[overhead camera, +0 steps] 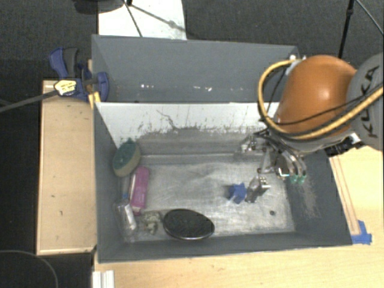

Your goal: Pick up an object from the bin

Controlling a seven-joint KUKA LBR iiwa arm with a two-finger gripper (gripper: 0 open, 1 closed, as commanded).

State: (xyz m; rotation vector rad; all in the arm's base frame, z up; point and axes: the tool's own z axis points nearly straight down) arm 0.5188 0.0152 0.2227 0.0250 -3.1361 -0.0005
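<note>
Blue small piece [237, 192] just beside jaws, on bin [198, 71] floor.
Clenched or released: cannot tell. Well apart from jaws, toward opposite bin side: black oval disc [188, 224], pink bar [140, 188], green round pad [126, 157].

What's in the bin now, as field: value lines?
gripper: low in grey bin, right of centre
nearest: small blue piece, just left of gripper; contact unclear
left side: green round pad, pink block in front of it
front left: black oval brush, clear item beside it
grasp: cannot tell
</note>
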